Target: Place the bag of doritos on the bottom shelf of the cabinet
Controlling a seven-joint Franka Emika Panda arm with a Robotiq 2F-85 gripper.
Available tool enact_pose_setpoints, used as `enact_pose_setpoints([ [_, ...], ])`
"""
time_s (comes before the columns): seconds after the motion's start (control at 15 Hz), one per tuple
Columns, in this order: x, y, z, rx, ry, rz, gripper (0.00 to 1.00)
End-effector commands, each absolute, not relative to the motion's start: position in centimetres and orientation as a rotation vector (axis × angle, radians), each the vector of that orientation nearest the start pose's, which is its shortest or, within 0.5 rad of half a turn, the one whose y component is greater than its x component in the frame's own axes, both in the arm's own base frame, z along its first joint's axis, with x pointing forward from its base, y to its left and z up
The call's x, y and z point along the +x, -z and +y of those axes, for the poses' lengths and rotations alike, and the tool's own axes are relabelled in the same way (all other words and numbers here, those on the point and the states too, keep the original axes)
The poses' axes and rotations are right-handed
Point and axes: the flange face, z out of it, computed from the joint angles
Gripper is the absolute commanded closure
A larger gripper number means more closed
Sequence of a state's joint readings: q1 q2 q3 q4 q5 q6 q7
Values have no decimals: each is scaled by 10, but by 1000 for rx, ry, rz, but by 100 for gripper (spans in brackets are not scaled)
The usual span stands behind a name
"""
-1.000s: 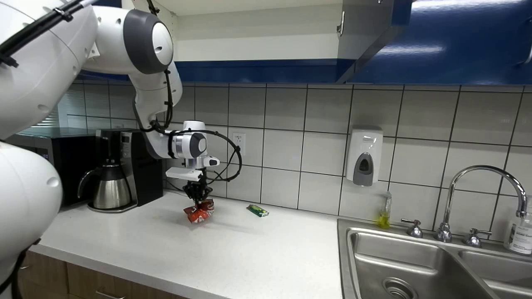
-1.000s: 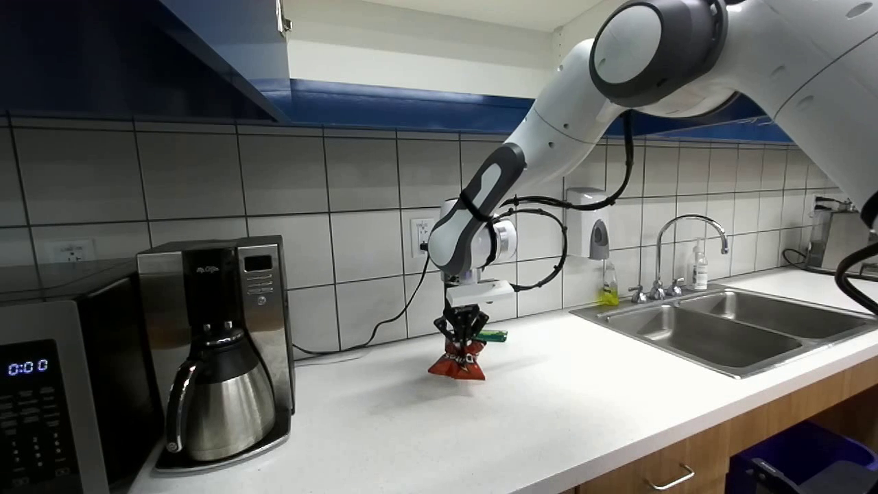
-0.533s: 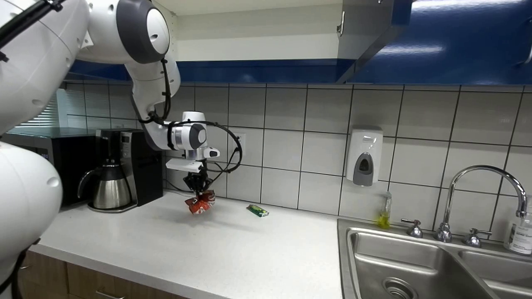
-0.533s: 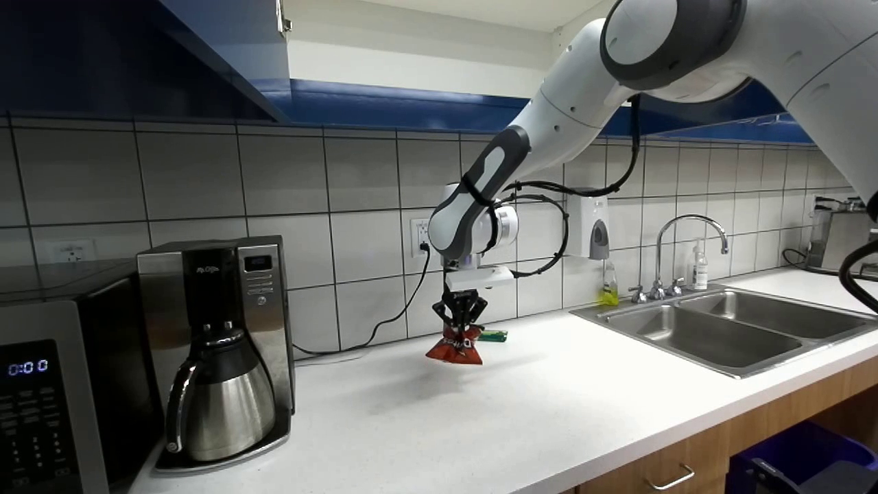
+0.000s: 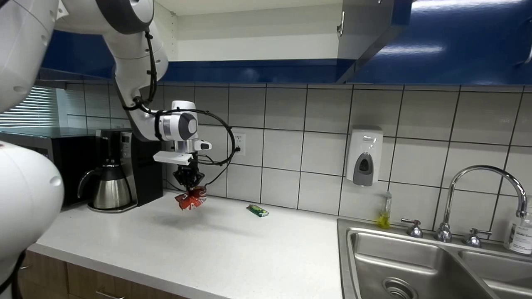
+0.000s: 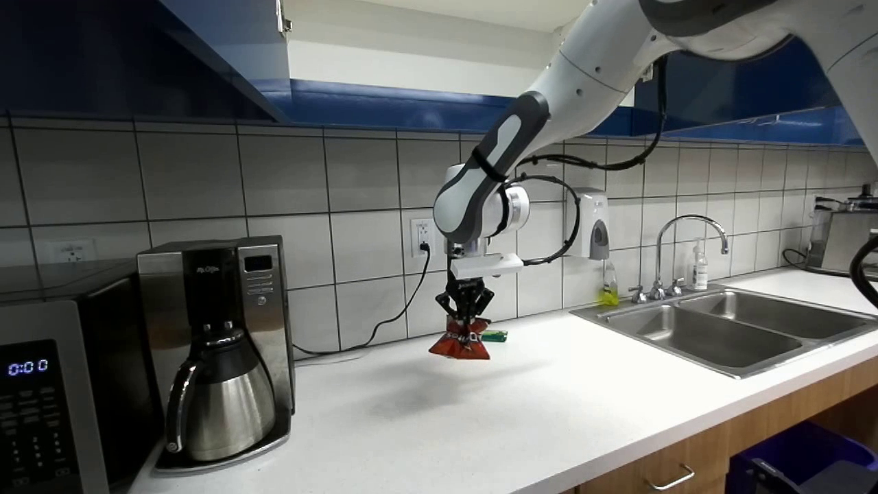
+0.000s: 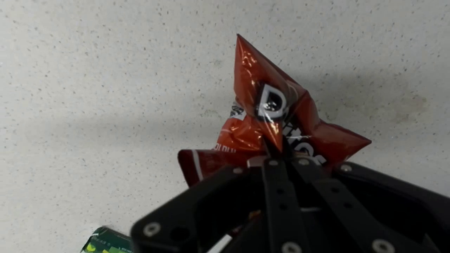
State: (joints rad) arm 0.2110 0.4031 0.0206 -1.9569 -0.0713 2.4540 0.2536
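The bag of doritos (image 5: 190, 201) is a small crinkled red packet with white and black lettering. My gripper (image 5: 191, 187) is shut on its pinched middle and holds it a little above the counter, pointing down. The bag (image 6: 461, 348) and gripper (image 6: 468, 321) also show in an exterior view. In the wrist view the fingertips (image 7: 277, 149) pinch a fold of the bag (image 7: 246, 75), and corners stick out around them. The cabinet (image 5: 257, 71) hangs above, its white interior exposed. Its bottom shelf's top surface is hidden behind the blue lower edge (image 6: 411, 108).
A small green packet (image 5: 257, 210) lies on the counter (image 5: 249, 257) near the tiled wall. A coffee maker (image 6: 226, 343) and microwave (image 6: 48, 384) stand at one end, a sink (image 5: 399, 249) at the other. An open blue cabinet door (image 5: 370, 37) juts out. A soap dispenser (image 5: 365, 155) is wall-mounted.
My gripper has risen with the bag, which has moved up from near the counter. In an exterior view both have also shifted left. The upper arm has lifted. The green packet has not moved.
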Motion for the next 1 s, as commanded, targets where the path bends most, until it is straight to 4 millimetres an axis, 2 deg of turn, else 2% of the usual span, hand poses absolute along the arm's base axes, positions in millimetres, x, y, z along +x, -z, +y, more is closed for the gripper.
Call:
enact_pose_setpoints([
  [0.0,565,-301,150,-3155,109,-11,100],
  [0.33,511,-324,162,-3149,39,38,100],
  [0.53,482,-340,162,-3153,2,88,100],
  [0.93,440,-370,155,-3167,-32,175,100],
])
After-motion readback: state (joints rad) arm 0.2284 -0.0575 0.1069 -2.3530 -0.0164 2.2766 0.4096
